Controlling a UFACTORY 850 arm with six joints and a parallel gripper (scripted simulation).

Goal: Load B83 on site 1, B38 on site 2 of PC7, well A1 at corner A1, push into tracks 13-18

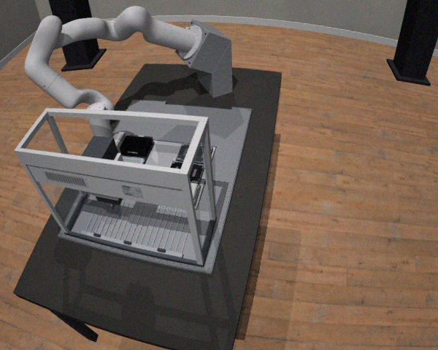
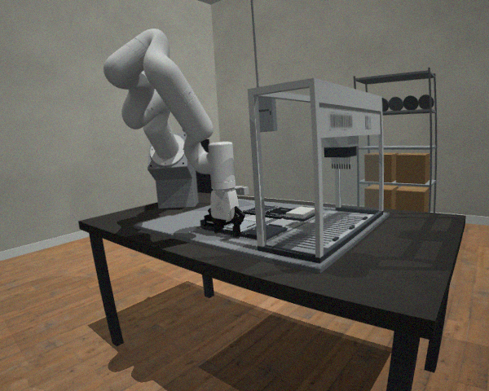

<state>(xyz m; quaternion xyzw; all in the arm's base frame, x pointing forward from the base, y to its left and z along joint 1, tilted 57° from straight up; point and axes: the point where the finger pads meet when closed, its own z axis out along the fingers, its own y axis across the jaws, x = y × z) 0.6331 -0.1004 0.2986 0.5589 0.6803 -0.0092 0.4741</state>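
My pincer point(image 2: 223, 225) low over worktop point(image 2: 404, 252) at near end of carrier point(image 2: 270, 230), fingers spread full, gripping nothing. Carrier loose on apron before rails point(image 2: 337, 225), outside tracks. Dark block point(image 1: 136, 146) looks set on carrier; pale plate point(image 2: 300, 212) beyond, its seat unclear from here. Risks, as I judge: fingers catch carrier edge and skew it; crooked carrier jams in wrong tracks; frame post point(image 2: 259, 168) close to wrist, could collide.
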